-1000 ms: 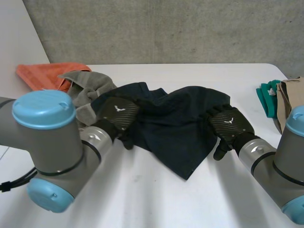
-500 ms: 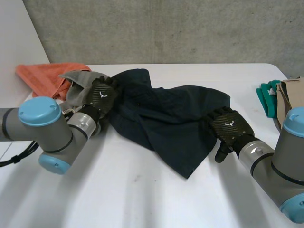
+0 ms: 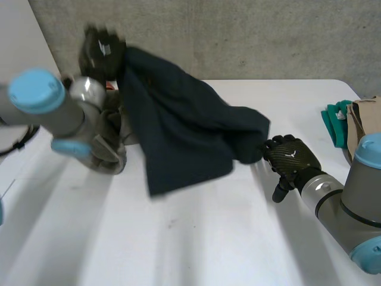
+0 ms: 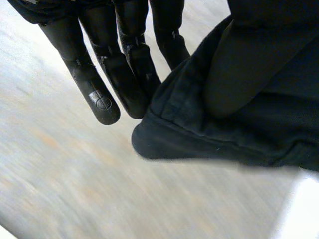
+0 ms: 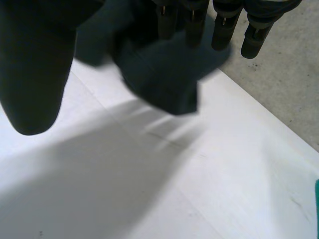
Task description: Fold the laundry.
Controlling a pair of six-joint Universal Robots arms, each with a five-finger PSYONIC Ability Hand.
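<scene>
One pinch grip on dark garment: left hand aloft, right hand low and empty.

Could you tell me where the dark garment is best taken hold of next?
Probably its loose lower corner, from the near side: it hangs free near the table, between the raised left hand and the low right hand, of which only the left pinches the dark garment.
</scene>
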